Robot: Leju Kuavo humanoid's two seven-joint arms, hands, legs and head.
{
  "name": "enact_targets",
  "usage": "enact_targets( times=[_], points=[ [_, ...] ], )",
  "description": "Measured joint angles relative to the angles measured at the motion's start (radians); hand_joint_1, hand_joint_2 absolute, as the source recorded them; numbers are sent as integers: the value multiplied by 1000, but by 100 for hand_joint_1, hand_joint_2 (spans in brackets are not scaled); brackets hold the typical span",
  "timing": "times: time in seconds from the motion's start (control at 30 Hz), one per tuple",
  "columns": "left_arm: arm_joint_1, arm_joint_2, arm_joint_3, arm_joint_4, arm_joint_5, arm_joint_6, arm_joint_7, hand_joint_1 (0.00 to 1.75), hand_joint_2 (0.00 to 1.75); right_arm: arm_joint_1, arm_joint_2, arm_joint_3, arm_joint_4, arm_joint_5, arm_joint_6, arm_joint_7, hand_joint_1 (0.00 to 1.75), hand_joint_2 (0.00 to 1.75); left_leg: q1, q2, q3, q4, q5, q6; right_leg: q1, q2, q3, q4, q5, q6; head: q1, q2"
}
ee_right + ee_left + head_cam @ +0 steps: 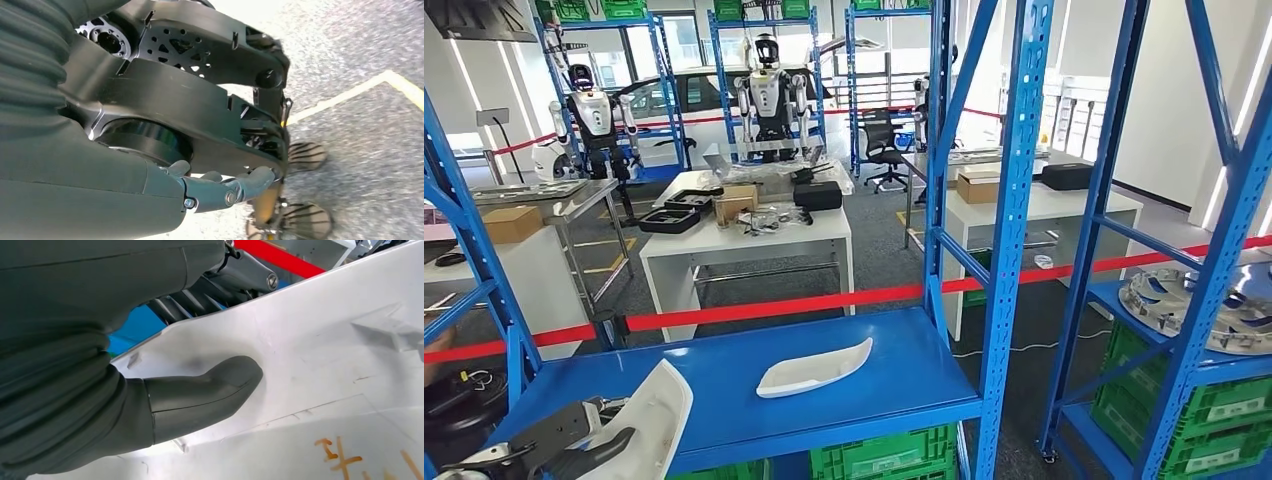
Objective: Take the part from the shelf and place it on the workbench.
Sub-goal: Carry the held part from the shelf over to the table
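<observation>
Head view: the left hand (544, 440) held a white moulded plastic shell part (646, 415) at the near-left corner of the blue metal shelf deck (904, 375). A second white curved plastic part (814, 368) lay flat mid-deck, well apart from the hand. Risk, as a judgement: the held part is long and overhangs the hand, so on withdrawal it could clip the blue perforated upright (1014, 220) or the deck edge and twist out of the grasp. The white bench (824, 232) stood beyond the red barrier tape (774, 308).

Left wrist view: the grey thumb (210, 387) pressed flat on the part's white inner face (320, 355); the dark fingers (190, 300) lay behind its edge. The part was pinched, not wrapped. A smooth surface and so narrow a hold could let it slide, I judged.

Right wrist view: the right hand (220, 187) hung at the robot's side above grey speckled floor (370, 55), fingers curled loosely, holding nothing.
</observation>
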Motion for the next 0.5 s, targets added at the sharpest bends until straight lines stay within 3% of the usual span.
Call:
enact_targets(
  times=[0.03,0.07,0.1,0.17,0.23,0.27,0.33,0.37,0.4,0.43,0.5],
  points=[
    [-1,-4,0,4,0,0,0,175,175,0,0,0,0,-1,0,0,0,175,1,0,-6,54,-22,-3,0,0,-15,1,12,0,0,0],
    [-1,-8,0,8,-1,0,0,175,175,0,0,0,0,-2,0,0,0,175,1,0,2,83,-20,-4,0,0,-31,1,24,2,-1,0],
    [-1,-11,0,12,-1,0,-1,175,175,0,0,0,0,-2,1,0,0,175,2,0,24,80,1,-3,0,0,-47,2,36,3,-1,0],
    [-3,-17,0,16,-1,2,-1,175,175,0,0,0,0,-6,1,-1,0,175,2,-1,114,-20,39,4,0,0,-72,3,59,8,-1,0],
    [-8,-25,0,18,-2,8,-3,175,175,0,0,0,0,-12,0,-4,0,175,-4,-4,209,-155,25,15,1,0,-85,1,80,18,0,0],
    [-10,-29,0,19,-3,13,-5,175,175,-1,0,0,0,-16,0,-5,0,175,-8,-6,230,-195,12,22,1,1,-87,-3,91,24,0,0],
    [-13,-38,0,23,-3,20,-6,175,175,1,0,0,0,-19,-1,-7,0,175,-11,-6,227,-216,22,38,-1,1,-90,-14,112,38,1,0],
    [-13,-43,0,25,-3,21,-6,175,175,2,0,0,0,-19,-1,-7,0,175,-10,-4,221,-221,34,48,-1,1,-94,-12,106,44,0,0],
    [-13,-48,0,27,-3,22,-6,175,175,5,1,0,0,-19,-1,-6,0,175,-8,-2,212,-224,48,57,-1,2,-102,4,81,48,1,0],
    [-12,-53,0,29,-3,22,-7,175,175,6,0,0,0,-19,-1,-6,0,175,-5,0,201,-227,63,64,0,2,-115,41,37,51,2,0],
    [-12,-59,-1,33,-3,22,-7,175,175,5,0,0,0,-19,-1,-5,0,175,-5,1,168,-223,89,71,-1,2,-146,165,-67,56,5,0]
  ],
)
